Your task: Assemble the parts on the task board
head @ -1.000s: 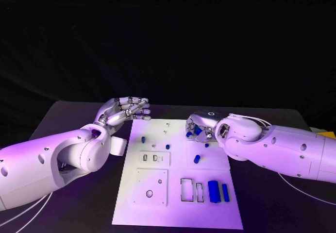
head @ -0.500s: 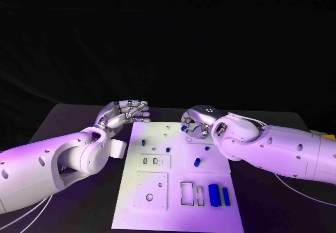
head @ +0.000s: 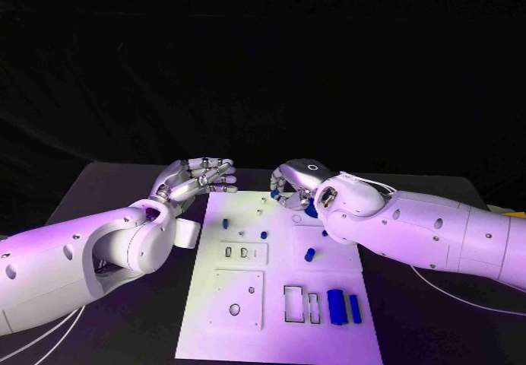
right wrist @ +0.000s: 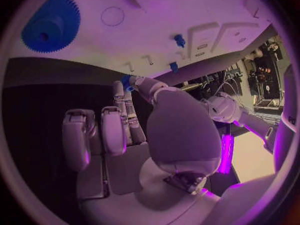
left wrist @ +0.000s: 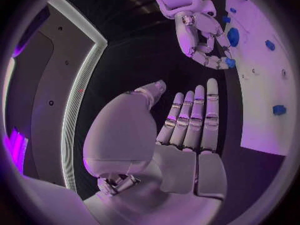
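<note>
The white task board (head: pixel 280 319) lies in the middle of the table. My right hand (head: pixel 293 185) hovers over its far edge and pinches a small blue part (right wrist: pixel 127 81) at its fingertips; the same part (left wrist: pixel 230 62) shows in the left wrist view. A blue gear (right wrist: pixel 51 26) sits on the board, partly hidden behind my right arm (head: pixel 325 199) in the head view. Blue pegs (head: pixel 225 223) (head: pixel 263 228) stand on the board, another blue piece (head: pixel 310 253) lies mid-board, and two blue blocks (head: pixel 337 303) stand near the front. My left hand (head: pixel 198 176) hangs off the board's far left corner, holding nothing.
The board carries rectangular slots (head: pixel 294 299) and round holes (head: pixel 235 309). Black table (head: pixel 121 190) surrounds it on every side. My two hands are close together above the board's far edge, with a small gap between them.
My right hand has risen from the board and moved left toward the far edge, carrying the small blue part. The left hand has hardly moved.
</note>
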`<state>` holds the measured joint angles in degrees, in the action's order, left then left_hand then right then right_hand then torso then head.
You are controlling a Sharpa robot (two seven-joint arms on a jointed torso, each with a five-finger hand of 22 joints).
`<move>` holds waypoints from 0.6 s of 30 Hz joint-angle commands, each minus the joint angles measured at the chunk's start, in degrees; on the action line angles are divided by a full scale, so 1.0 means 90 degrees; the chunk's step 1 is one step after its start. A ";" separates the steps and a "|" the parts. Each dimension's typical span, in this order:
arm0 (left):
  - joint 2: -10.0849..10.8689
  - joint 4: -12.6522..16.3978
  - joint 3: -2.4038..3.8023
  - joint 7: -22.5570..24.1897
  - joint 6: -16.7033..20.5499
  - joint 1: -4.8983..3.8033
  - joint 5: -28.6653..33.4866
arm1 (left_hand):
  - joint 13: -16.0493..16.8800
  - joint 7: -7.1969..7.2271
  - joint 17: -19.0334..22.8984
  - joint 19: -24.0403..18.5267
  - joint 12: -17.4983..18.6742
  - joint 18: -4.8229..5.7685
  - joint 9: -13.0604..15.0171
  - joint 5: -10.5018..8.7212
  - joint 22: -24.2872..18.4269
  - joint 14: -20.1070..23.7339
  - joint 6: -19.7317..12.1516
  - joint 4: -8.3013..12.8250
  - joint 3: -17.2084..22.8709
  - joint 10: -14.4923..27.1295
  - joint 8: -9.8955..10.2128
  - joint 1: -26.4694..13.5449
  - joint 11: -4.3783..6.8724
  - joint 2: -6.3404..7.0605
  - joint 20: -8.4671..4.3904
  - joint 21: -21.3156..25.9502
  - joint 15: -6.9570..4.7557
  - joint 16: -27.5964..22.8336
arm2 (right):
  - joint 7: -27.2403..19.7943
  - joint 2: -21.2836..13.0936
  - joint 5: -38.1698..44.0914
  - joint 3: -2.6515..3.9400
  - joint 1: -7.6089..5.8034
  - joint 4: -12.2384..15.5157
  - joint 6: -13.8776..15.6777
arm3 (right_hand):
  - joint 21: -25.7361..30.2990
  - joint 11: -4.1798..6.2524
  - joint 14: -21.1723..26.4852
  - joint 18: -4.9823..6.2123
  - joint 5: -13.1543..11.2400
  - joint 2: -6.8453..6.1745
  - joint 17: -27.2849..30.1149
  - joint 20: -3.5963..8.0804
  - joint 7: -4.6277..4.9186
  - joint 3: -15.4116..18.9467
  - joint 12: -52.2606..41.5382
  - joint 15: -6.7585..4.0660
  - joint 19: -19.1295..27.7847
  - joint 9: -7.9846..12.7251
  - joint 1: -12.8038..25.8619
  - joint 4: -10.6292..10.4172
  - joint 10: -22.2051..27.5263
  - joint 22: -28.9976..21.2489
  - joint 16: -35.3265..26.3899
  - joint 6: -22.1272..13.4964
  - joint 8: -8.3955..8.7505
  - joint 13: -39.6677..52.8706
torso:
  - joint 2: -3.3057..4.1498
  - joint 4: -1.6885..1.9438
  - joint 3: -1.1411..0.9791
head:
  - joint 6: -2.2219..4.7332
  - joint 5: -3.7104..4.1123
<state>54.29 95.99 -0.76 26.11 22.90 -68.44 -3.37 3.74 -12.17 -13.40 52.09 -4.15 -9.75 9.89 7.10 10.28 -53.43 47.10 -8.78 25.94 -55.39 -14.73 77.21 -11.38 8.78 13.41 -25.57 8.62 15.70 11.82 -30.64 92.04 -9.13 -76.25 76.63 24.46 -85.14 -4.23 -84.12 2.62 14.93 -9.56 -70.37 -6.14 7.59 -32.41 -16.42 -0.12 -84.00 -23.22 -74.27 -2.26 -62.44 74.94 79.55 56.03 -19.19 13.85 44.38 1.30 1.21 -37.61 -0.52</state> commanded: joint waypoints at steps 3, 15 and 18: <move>-0.0025 0.0038 0.0006 0.0049 -0.0070 -0.0013 0.0045 | 0.0000 -0.0231 -0.0005 -0.0025 0.0030 -0.0049 -0.0005 -0.0017 -0.0005 0.0020 -0.0041 0.0025 -0.0007 0.0041 0.0037 -0.0041 0.0009 -0.0023 0.0002 -0.0007 -0.0020 0.0000 | -0.0001 0.0152 -0.0005 0.0001 0.0025 -0.0154 0.0027 | -0.0038 0.0002 -0.0246 -0.0093 0.0008 0.0055 -0.0010 0.0033 0.0010 -0.0040 0.0013 -0.0014 -0.0137 -0.0011 0.0002 -0.0002 0.0034 0.0823 0.0040 -0.0043 0.0031 0.0004 | 0.0019 0.0028 0.0005 | -0.0022 -0.0022; -0.0038 0.0003 0.0006 0.0042 -0.0058 -0.0087 0.0046 | 0.0000 -0.0229 -0.0014 -0.0022 0.0030 -0.0053 -0.0004 -0.0016 -0.0003 0.0007 -0.0040 0.0034 -0.0003 0.0039 0.0035 -0.0034 0.0010 -0.0025 0.0002 -0.0014 -0.0024 0.0007 | -0.0012 0.0352 -0.0027 0.0001 0.0085 -0.0374 -0.0040 | -0.0027 -0.0008 -0.0249 -0.0089 0.0003 0.0055 -0.0016 0.0029 0.0025 -0.0042 0.0016 -0.0007 -0.0125 -0.0019 0.0008 -0.0001 0.0046 0.0806 0.0048 -0.0071 0.0046 0.0006 | 0.0039 0.0033 0.0013 | -0.0038 -0.0051; -0.0046 -0.0001 0.0005 0.0045 -0.0057 -0.0107 0.0045 | 0.0000 -0.0229 -0.0014 -0.0022 0.0030 -0.0053 -0.0004 -0.0016 -0.0003 0.0007 -0.0040 0.0034 -0.0003 0.0039 0.0035 -0.0034 0.0010 -0.0025 0.0002 -0.0014 -0.0024 0.0007 | -0.0034 0.0387 -0.0044 0.0001 0.0105 -0.0410 -0.0057 | -0.0027 -0.0008 -0.0249 -0.0089 0.0003 0.0055 -0.0016 0.0029 0.0025 -0.0042 0.0016 -0.0007 -0.0125 -0.0019 0.0008 -0.0001 0.0046 0.0806 0.0048 -0.0071 0.0046 0.0006 | 0.0035 0.0039 0.0016 | -0.0053 -0.0060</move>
<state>54.04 95.91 -0.77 26.11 22.91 -69.27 -3.20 3.74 -12.17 -13.47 52.10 -4.15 -9.75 9.89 7.10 10.29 -53.43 47.10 -8.78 25.94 -55.40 -14.73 77.21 -11.38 8.78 13.41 -25.57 8.62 15.70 11.74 -27.31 91.59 -9.13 -75.40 73.06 24.49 -85.14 -4.23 -84.12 2.62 14.74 -9.57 -70.43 -6.14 7.72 -32.39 -16.40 -0.12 -84.00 -23.35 -74.27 -2.24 -62.44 74.93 79.78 55.71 -18.81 13.85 44.70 1.65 1.35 -37.96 -0.95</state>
